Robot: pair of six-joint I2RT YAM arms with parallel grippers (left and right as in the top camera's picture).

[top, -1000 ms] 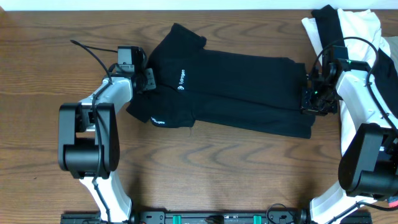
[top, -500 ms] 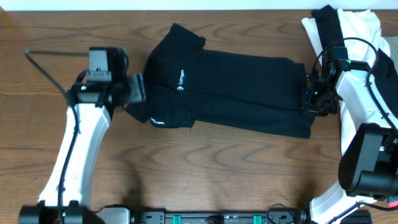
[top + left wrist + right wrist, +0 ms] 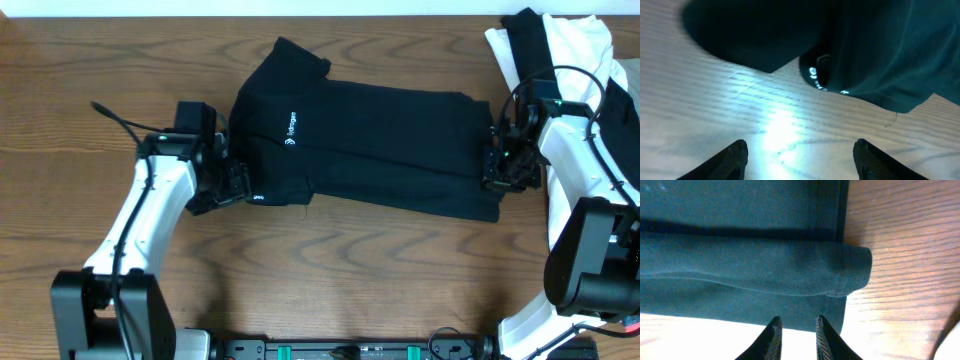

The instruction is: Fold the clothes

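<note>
Seeing left gripper [image 3: 235, 183] spread empty at shirt [image 3: 380, 140] sleeve end, right gripper [image 3: 495, 165] narrow at hem end, grip unclear

White links [image 3: 150, 215], black joints [image 3: 585, 255], black cable [image 3: 110, 112]; dark ridged pincer fingers [image 3: 773, 340].

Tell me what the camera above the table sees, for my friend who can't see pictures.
A soft black shirt with small white lettering lies spread sideways on a brown wooden table. The left gripper is at the shirt's near sleeve, and the right gripper sits at the opposite edge. A pile of black and white clothes waits in the far right corner.
</note>
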